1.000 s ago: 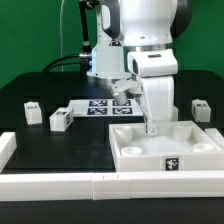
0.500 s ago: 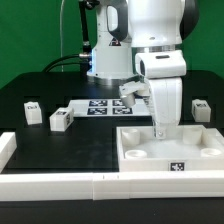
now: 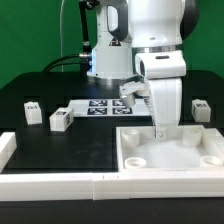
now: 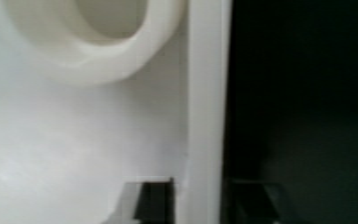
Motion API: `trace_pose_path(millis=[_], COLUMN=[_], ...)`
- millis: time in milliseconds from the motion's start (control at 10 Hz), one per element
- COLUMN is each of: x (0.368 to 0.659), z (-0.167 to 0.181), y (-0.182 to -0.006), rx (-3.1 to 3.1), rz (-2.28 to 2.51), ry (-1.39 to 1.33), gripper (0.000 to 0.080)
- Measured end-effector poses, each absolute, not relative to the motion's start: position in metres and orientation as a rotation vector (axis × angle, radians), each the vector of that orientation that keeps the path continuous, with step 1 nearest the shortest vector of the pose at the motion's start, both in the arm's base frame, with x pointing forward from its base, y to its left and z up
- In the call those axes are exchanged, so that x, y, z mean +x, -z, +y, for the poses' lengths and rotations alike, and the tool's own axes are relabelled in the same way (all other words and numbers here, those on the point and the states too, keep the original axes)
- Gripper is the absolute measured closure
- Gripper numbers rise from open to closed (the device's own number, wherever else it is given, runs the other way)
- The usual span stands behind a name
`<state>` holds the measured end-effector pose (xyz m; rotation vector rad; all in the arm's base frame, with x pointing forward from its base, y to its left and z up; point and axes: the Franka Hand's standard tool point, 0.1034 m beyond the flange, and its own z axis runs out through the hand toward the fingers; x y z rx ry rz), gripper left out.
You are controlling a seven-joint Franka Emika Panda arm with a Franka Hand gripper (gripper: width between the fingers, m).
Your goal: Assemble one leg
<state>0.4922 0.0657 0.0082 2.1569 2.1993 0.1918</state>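
The tray (image 3: 185,150) is plain white on a black table (image 3: 60,150). On the exterior view's left of the tray, two white legs (image 3: 60,121) (image 3: 33,112) bear black-and-white square tags. Behind the tray, the white marker board (image 3: 100,108) shows black-and-white tags. The backdrop (image 3: 30,50) is green.

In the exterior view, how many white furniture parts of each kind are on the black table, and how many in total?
Legs: 3
Tray-like piece: 1
Total: 4
A tagged white piece to the right of the arm is one of the legs.

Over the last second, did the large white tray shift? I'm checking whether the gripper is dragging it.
Yes: the tray slid toward the exterior view's right, judged against the marker board.
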Motion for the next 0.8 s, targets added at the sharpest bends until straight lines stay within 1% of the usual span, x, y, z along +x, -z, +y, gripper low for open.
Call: trace_pose_path(millis=[200,300,400,500,600,800], x=[0.4922,0.4922,0.4922,0.4922,0.4922,0.4922], z=[0.0657,0.0657,0.0657,0.0656,0.0656,0.0656], y=[-0.0081,-0.0081,-0.0081,-0.0081,-0.0081,-0.0081], rx=[2.157,2.157,2.157,2.157,2.157,2.157], rz=[2.199,2.199,2.199,2.199,2.199,2.199], ry=[-0.192,-0.192,-0.192,-0.192,-0.192,-0.192], gripper=[0.0383,0.0383,0.0217,0.0169,0.0155,0.0151])
